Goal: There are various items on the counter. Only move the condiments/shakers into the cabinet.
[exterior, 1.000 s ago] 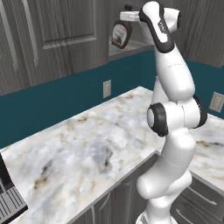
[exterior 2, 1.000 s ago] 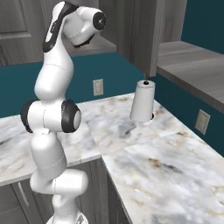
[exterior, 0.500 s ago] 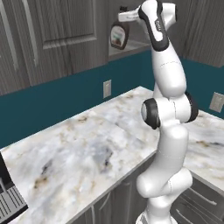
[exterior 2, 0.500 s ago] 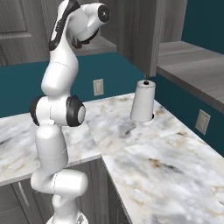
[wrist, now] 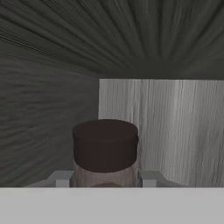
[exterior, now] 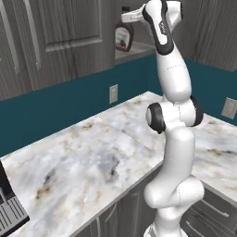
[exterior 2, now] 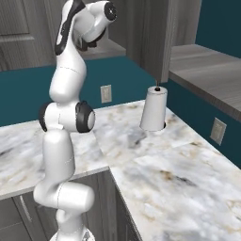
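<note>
Bottle (exterior: 124,37): dark brown squeeze bottle with a pale label, upright at the front of the cabinet shelf, high above the counter. In the hand view its dark cap (wrist: 105,145) sits just ahead, between the two grey finger tips.
Gripper (wrist: 105,179): a finger on either side of the bottle below the cap, narrowly parted and apparently clamped on it; the contact itself is low in the view and hard to make out.
Cabinet (wrist: 52,109): dark grey wood-grain walls all round the bottle, with a paler panel to the right behind it.
Shelf (exterior: 134,50): flat and grey; whether the bottle stands on it or hangs just clear of it cannot be told.
Arm (exterior: 173,83): stretched upward from the base, hand reaching into the cabinet.
Counter (exterior: 88,162): veined marble.
Towel roll (exterior 2: 154,109): white, upright on the counter near the back wall, well apart from the arm.
</note>
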Motion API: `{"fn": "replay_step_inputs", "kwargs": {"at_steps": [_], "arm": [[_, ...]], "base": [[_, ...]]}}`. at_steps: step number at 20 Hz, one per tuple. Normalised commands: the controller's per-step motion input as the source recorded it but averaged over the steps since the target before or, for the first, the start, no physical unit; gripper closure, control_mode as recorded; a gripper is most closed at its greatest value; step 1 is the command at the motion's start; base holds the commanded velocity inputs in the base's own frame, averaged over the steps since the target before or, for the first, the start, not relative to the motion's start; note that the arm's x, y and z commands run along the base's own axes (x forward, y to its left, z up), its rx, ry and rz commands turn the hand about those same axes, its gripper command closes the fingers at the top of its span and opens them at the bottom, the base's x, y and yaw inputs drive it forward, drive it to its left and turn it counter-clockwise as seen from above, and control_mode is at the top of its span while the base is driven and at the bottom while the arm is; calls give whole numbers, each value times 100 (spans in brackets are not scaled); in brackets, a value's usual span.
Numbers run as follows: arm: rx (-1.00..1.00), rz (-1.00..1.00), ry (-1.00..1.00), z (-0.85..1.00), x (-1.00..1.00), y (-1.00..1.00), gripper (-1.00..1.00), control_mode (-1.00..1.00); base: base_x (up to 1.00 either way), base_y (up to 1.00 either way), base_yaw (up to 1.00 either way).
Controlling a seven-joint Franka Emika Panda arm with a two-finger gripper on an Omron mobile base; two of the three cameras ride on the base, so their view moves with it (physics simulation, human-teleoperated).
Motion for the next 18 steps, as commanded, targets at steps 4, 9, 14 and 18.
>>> {"fn": "replay_step_inputs", "kwargs": {"at_steps": [4,9,14,18], "arm": [[0,0,-1,-2,8,11,-100,-100],[0,0,0,0,-1,0,-100,-100],[0,0,-6,0,-41,-4,-100,-100],[0,-3,-9,0,-67,-20,-100,-100]], "base": [[0,0,0],[0,0,0],[0,0,0],[0,0,0]]}}
